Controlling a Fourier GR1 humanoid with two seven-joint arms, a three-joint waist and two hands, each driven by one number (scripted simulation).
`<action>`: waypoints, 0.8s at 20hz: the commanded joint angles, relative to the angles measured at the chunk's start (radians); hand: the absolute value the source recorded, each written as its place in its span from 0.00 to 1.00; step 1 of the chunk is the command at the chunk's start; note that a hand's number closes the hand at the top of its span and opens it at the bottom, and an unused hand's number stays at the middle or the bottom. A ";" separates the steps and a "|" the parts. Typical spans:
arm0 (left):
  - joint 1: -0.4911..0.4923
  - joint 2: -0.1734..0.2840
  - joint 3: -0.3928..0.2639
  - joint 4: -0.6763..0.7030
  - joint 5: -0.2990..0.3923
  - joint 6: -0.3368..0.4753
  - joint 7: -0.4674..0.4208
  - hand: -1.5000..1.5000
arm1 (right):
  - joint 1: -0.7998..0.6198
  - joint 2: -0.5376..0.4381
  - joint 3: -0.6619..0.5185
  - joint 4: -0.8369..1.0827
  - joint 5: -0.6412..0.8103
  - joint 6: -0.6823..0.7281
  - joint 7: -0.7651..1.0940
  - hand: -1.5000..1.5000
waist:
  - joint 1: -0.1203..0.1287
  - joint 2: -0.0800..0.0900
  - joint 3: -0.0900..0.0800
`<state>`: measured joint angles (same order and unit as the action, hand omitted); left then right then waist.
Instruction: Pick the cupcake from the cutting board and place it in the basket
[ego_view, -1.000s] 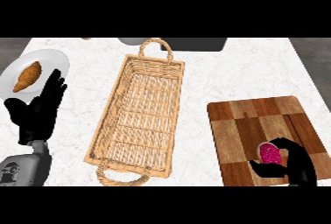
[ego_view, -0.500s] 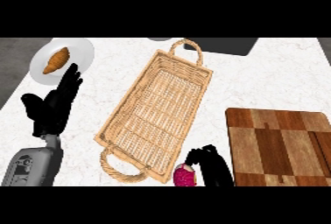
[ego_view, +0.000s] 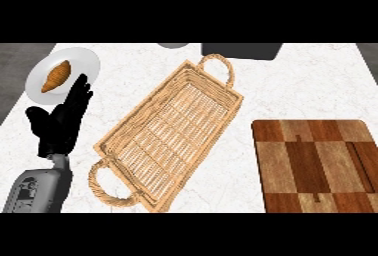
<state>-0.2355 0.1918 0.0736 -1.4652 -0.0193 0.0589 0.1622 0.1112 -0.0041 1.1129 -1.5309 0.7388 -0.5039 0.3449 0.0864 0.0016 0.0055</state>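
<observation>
White marbled counter (ego_view: 295, 90) seen from steeply above. A long wicker basket (ego_view: 171, 134) with a loop handle at each end lies slantwise across the middle and holds nothing. A wooden cutting board (ego_view: 317, 165) sits at the right edge, its top bare. The cupcake shows nowhere, neither on the board nor in the basket. The right hand is out of sight too, so whether it carries the cupcake cannot be told. The left hand (ego_view: 63, 122) rests near the left edge, fingers straight and relaxed, grasping nothing, just below a plate (ego_view: 85, 60) with a croissant (ego_view: 56, 76) in the far left corner. Judging by this, the carrying step is in hand. Next, the cupcake must come over the basket's middle and be lowered inside before release.
</observation>
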 joint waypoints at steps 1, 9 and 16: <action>-0.011 -0.016 0.003 0.029 -0.025 0.040 -0.003 0.50 | -0.001 0.004 0.187 -0.055 -0.033 -0.200 -0.030 1.00 | -0.054 0.001 0.000; 0.026 0.034 0.050 0.002 0.003 0.017 0.017 0.50 | -0.079 0.003 0.268 -0.150 0.142 -0.329 0.191 1.00 | -0.083 -0.014 -0.008; 0.037 0.023 0.053 0.004 0.004 0.023 -0.009 0.50 | -0.152 0.003 0.205 -0.221 0.182 -0.376 0.318 1.00 | -0.091 -0.007 -0.008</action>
<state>-0.1969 0.2169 0.1230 -1.4621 -0.0178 0.0801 0.1537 -0.0057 -0.0171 1.3478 -1.6517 0.8990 -0.8217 0.5906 0.0032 -0.0084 -0.0026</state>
